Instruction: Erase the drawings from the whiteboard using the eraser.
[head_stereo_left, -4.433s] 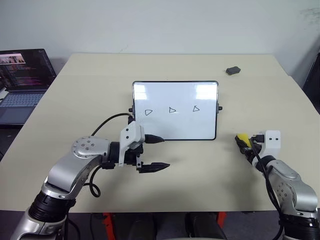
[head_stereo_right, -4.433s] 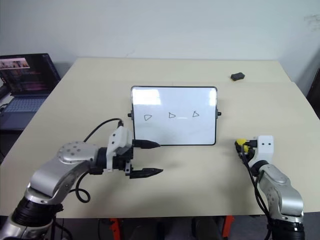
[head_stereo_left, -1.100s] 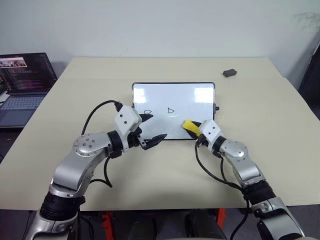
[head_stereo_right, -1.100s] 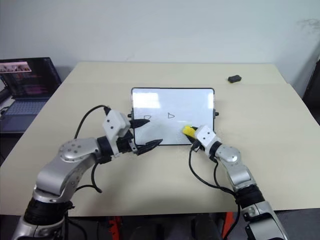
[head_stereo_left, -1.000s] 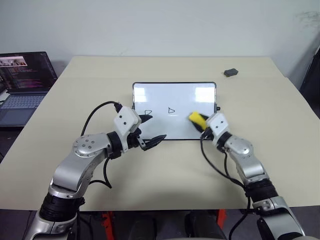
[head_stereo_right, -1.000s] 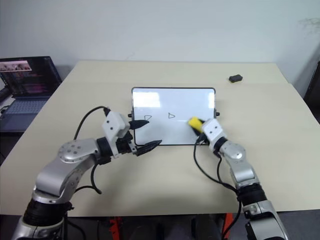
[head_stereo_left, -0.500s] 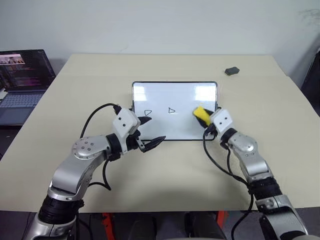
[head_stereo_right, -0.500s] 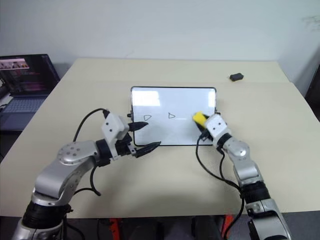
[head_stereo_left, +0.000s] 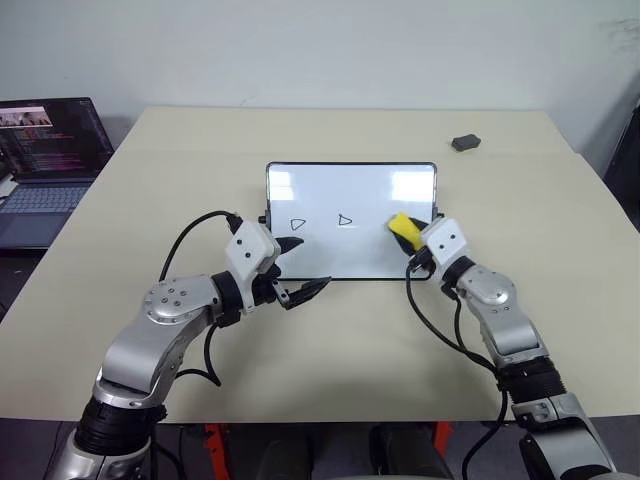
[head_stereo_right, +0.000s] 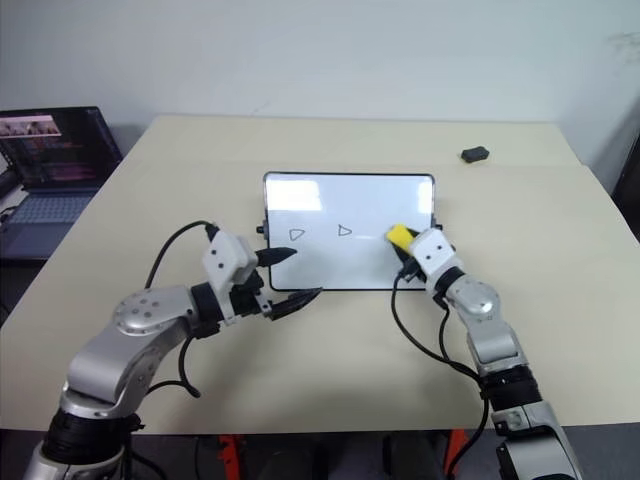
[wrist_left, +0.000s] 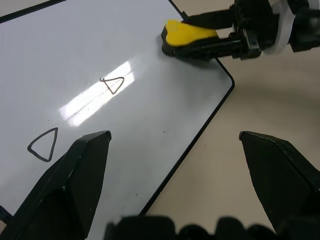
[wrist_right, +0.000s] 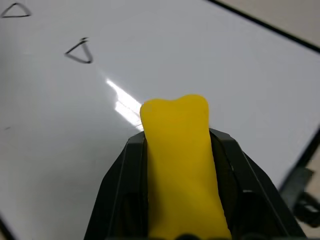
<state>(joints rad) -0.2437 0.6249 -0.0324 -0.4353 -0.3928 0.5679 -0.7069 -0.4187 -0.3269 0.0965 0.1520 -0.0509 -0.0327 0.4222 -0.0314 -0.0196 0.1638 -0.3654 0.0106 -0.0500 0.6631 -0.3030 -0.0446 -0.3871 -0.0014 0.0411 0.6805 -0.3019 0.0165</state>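
A glossy white whiteboard (head_stereo_left: 350, 200) with a thin black frame carries two black triangle drawings (head_stereo_left: 320, 222) on a pale beige table (head_stereo_left: 330, 350); a bright yellow eraser (head_stereo_left: 404, 229) sits between black fingers of the white-and-silver right gripper (head_stereo_left: 412, 243), while a small dark grey lump (head_stereo_left: 465, 143) lies on the beige surface and a dark laptop (head_stereo_left: 45, 150) glows with coloured text

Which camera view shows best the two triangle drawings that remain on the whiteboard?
The left wrist view: both drawings appear large and unobstructed on the whiteboard. The right wrist view shows them small, beyond the eraser. Both eye views show them tiny, in a row left of the eraser.
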